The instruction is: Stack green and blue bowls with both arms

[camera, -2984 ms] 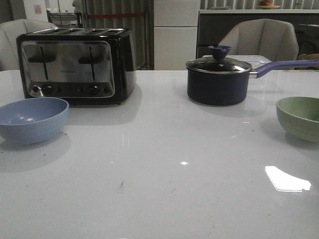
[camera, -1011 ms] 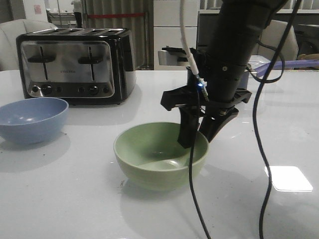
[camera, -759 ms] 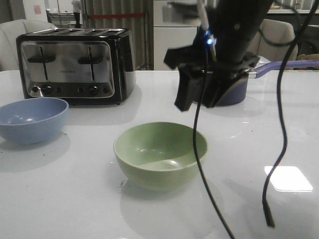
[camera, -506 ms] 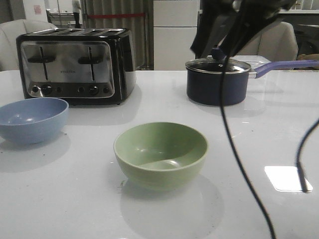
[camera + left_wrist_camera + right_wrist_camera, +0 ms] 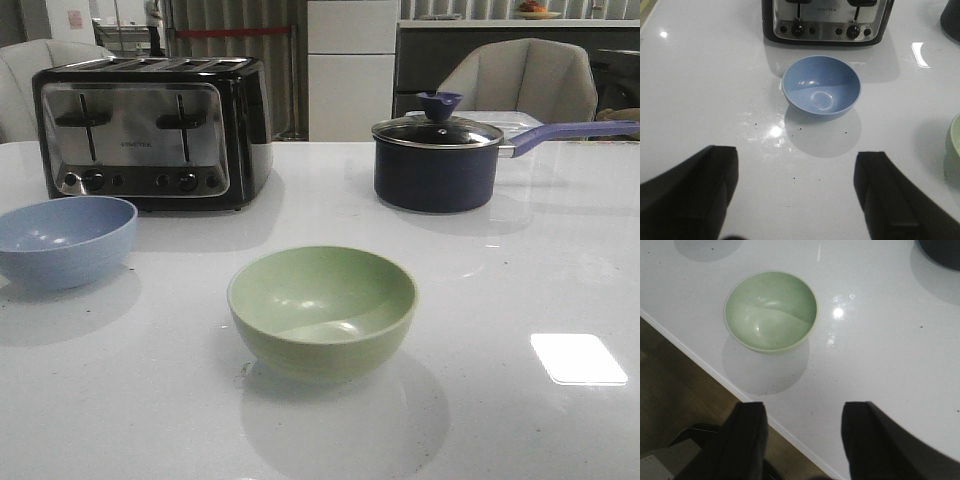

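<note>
We find green bowl [image 5: 322, 310] upright, front-right of toaster [image 5: 152, 130], ready to receive | blue bowl [image 5: 821, 87] just before toaster | left gripper [image 5: 795, 192] spread, empty | right gripper [image 5: 802, 440] spread, empty.

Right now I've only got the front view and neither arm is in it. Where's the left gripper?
Observer: The left gripper is open, hanging above the table short of the blue bowl.
Operator: Anything inside the blue one?
Observer: No, its inside is bare apart from glare.
Operator: And the right?
Observer: The right gripper is open and holds nothing; the green bowl sits free on the table beyond it.
</note>
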